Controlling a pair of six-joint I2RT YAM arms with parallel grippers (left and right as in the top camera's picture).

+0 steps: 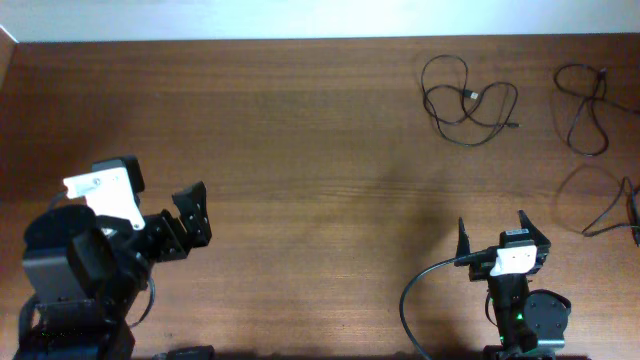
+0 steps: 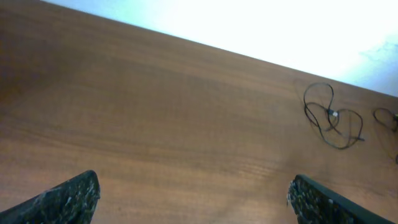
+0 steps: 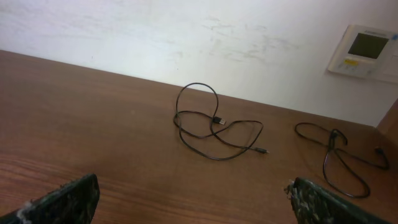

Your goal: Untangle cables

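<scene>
Wooden brown tabletop (image 1: pixel 300 150), two arms low in frame.
Jaws wide open on the black left gripper (image 1: pixel 197 213) at lower left and the black right gripper (image 1: pixel 492 228) at lower right; thin black looped cables (image 1: pixel 468 100) lie well away at upper right, untouched by either.

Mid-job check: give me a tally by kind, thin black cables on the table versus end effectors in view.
Thin black cables: 3 (bunched cable, second cable, third cable partly cut off at the right edge)
End effectors: 2 (left end effector, right end effector, both open and empty)
Total: 5
</scene>
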